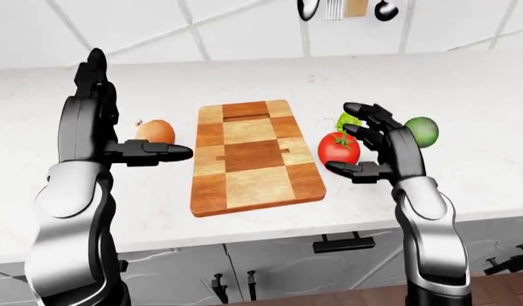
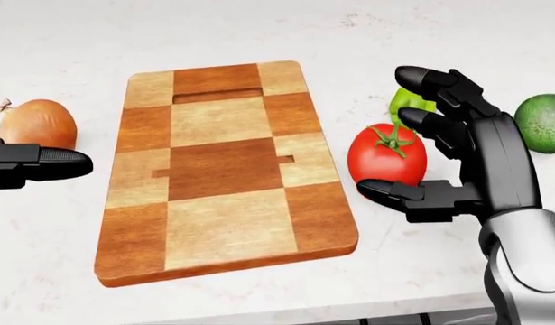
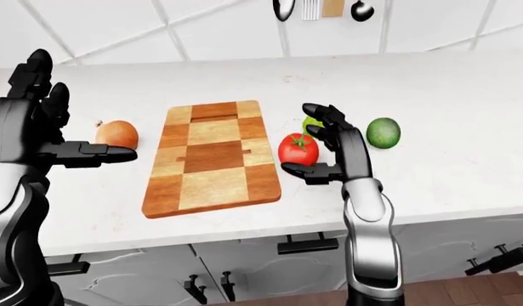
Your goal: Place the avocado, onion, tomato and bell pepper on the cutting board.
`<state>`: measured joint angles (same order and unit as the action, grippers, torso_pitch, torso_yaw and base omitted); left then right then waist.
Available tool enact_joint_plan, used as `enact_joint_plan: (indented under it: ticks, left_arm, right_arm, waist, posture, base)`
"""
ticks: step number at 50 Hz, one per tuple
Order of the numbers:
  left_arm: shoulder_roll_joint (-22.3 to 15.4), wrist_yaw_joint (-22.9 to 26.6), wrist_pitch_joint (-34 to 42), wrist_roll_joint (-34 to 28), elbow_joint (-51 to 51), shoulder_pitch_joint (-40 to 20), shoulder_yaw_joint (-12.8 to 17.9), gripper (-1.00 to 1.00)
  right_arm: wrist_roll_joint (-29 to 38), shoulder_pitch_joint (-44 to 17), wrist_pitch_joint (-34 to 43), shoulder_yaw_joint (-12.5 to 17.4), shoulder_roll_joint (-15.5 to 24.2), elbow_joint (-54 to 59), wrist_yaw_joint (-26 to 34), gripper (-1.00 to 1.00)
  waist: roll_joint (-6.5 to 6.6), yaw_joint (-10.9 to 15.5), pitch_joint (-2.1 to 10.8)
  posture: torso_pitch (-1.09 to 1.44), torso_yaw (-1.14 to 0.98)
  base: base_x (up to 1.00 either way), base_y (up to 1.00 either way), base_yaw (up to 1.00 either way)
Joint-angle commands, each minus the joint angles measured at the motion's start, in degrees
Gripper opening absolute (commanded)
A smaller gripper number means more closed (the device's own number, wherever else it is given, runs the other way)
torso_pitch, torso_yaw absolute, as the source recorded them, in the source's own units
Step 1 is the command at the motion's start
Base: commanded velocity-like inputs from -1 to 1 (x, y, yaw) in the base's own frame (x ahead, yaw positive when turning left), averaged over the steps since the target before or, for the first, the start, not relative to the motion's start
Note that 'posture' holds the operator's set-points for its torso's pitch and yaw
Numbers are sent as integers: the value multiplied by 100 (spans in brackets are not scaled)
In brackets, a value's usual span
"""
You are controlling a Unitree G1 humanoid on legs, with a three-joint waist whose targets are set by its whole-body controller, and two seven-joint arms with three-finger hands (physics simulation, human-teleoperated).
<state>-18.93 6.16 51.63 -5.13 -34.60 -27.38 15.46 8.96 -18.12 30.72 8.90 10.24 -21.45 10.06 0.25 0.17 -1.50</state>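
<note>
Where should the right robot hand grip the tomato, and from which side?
Grip the tomato around its round middle, coming from the head view's right, where the open right robot hand already stands. Its stem points up, the board lies left and the pepper just above, so the right flank looks freest.
</note>
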Motion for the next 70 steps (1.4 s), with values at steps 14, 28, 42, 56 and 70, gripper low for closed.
enact_joint_plan:
  ticks: [14,28,42,56,70]
  left_arm:
    - [-58,-20,-172,-29,-224,-33,89,100]
    - [-38,-11,-192,-71,-213,-18,62,100]
    - [-58,26,-174,-110,-198,-67,62,100]
    - [-83,47,-133,-124,-232,-77,75,100]
    - [-40,37,-213,-160,-190,-22,61,100]
  right_arm:
    - [23,42,-406,15,-25,-81,-57,35]
    - [43,127,-415,16,-44,-126,-15,12]
    - [105,94,-293,64,3,-259,72,-15]
    - [133,-285,339,30,84,-941,105,-27]
    - [290,-667,741,-924,-588,-1220,83,-40]
  waist:
    - [8,-4,127]
    - [5,0,132]
    - [2,2,137]
    - [6,3,124]
    - [45,-9,119]
  posture:
    - [0,0]
    - [0,0]
    - [0,0]
    - [0,0]
    - [0,0]
  base:
    - [0,0,0]
    - [0,0,0]
    - [0,0,0]
    - [0,0,0]
    - [0,0,0]
